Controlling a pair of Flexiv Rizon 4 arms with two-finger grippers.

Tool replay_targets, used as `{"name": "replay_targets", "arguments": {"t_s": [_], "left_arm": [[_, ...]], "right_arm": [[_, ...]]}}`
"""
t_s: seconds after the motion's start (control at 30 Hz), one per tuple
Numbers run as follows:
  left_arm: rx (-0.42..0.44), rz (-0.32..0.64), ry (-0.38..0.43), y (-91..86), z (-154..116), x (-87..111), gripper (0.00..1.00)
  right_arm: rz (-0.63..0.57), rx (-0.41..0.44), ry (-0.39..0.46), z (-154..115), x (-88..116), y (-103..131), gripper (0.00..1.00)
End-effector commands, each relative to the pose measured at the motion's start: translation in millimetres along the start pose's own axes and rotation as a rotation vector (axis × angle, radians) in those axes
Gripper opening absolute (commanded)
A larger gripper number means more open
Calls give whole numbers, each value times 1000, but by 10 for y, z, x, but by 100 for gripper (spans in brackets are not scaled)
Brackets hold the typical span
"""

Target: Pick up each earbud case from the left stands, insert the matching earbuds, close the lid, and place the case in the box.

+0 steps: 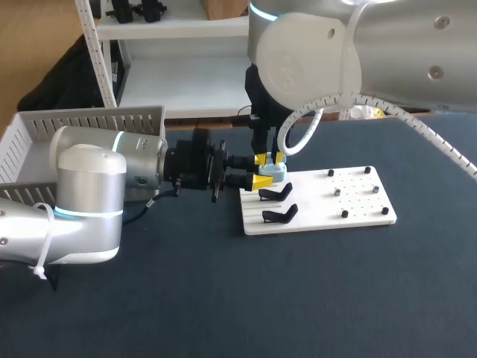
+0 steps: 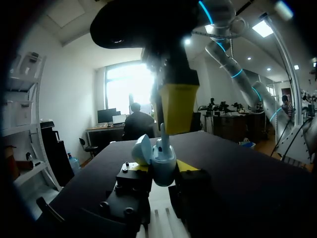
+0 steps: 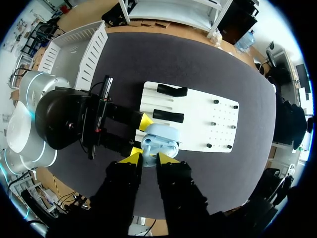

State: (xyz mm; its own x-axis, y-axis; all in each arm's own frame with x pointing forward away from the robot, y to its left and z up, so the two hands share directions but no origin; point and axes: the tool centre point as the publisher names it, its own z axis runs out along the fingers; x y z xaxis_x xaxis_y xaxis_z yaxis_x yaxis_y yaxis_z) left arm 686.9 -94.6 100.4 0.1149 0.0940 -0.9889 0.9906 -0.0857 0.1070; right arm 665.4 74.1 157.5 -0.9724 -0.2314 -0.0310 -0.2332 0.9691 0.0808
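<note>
A light blue earbud case [image 1: 276, 171] with its lid [image 2: 142, 148] swung open is held over the white stand board [image 1: 350, 212], my left gripper [image 1: 262, 171] shut on its sides. From above, my right gripper [image 1: 270, 159] points straight down at the open case. It is shut on a white earbud [image 2: 163, 141] whose lower end sits in the case [image 2: 162, 167]. In the right wrist view the case [image 3: 163, 136] lies just ahead of the right gripper [image 3: 147, 157], with the left gripper [image 3: 140, 135] clamping it from the side.
Two empty black stands [image 1: 276, 194] [image 1: 282, 215] lie on the board's left half. Small black pegs [image 1: 344, 213] dot its right half. A white slatted box [image 1: 89, 123] stands at the table's back left, behind my left arm.
</note>
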Motion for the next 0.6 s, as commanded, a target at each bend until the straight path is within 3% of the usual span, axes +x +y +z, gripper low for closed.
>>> {"name": "replay_targets", "arguments": {"t_s": [0.03,0.6], "left_arm": [[0,2,-3,3,-1,9,0],[0,2,-3,3,-1,9,0]], "right_arm": [[2,1,-8,9,20,0,0],[13,1,-9,45,-22,10,0]]}}
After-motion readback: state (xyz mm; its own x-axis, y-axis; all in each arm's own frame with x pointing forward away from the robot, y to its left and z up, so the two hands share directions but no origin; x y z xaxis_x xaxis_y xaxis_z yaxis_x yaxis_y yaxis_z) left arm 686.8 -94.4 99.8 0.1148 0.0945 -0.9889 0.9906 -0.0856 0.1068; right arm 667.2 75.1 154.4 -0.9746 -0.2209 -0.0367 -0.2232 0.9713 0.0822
